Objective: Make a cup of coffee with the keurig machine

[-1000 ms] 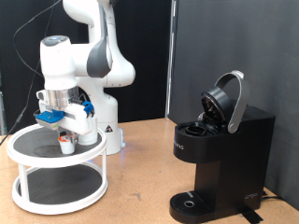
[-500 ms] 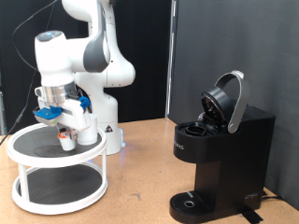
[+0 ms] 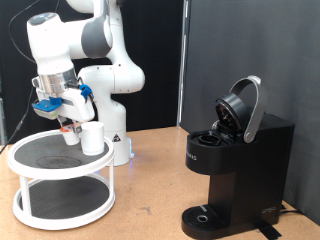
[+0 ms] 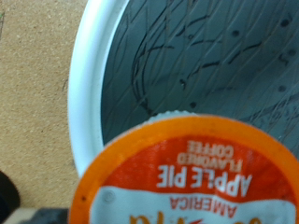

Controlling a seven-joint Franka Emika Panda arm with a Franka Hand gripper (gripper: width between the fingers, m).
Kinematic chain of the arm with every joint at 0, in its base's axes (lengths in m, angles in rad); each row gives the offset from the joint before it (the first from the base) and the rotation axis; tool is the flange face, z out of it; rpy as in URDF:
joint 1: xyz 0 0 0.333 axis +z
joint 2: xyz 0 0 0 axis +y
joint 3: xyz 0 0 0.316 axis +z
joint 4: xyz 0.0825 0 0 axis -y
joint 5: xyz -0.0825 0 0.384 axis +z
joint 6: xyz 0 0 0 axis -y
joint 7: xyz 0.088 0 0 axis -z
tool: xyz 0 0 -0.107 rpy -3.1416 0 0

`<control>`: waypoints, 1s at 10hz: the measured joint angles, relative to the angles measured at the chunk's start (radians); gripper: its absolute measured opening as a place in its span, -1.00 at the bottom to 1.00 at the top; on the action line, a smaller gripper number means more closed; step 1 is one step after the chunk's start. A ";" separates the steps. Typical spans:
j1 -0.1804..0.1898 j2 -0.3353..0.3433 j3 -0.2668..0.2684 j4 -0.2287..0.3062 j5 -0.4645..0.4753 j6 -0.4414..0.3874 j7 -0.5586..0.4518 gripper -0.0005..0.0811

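**Pod lifted above the stand, machine lid up**

Keurig machine (image 3: 232, 165) at the exterior view's right, on the wooden table (image 3: 150, 190), matte black, with hinged top lid (image 3: 243, 108) tilted up and back, brew chamber exposed beneath it. Round drip tray base (image 3: 205, 217) bare, with nothing standing on it.

White cup (image 3: 92, 138) well apart from the machine, at the exterior view's left, upright on the upper tier of a two-level round white stand (image 3: 60, 180) with dark shelf surfaces. Handle not discernible from this angle.

Just beside the cup and a little above the stand's top shelf, gripper (image 3: 69, 128) pinching a small white pod (image 3: 70, 133) between its fingers, clear of the shelf. Blue fittings visible on the hand above the fingers. White arm (image 3: 85, 40) rising from a base behind the stand and bending over toward the exterior view's left.

From the wrist view: pod's orange lid (image 4: 192, 175) filling the near part of the picture, printed with the words "APPLE PIE", "FLAVORED COFFEE" and "AMERICA", letters upside down as shown. Behind it, the stand's white rim (image 4: 82, 84) curving around a dark grey shelf with fine scratches, and tan tabletop (image 4: 33, 103) outside the rim. One fingertip partly visible at the bottom left edge in this view.

Black backdrop (image 3: 250, 50) behind the machine; dark curtain behind the arm.
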 joint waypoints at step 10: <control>0.095 -0.015 0.068 0.096 0.432 -0.132 0.114 -0.08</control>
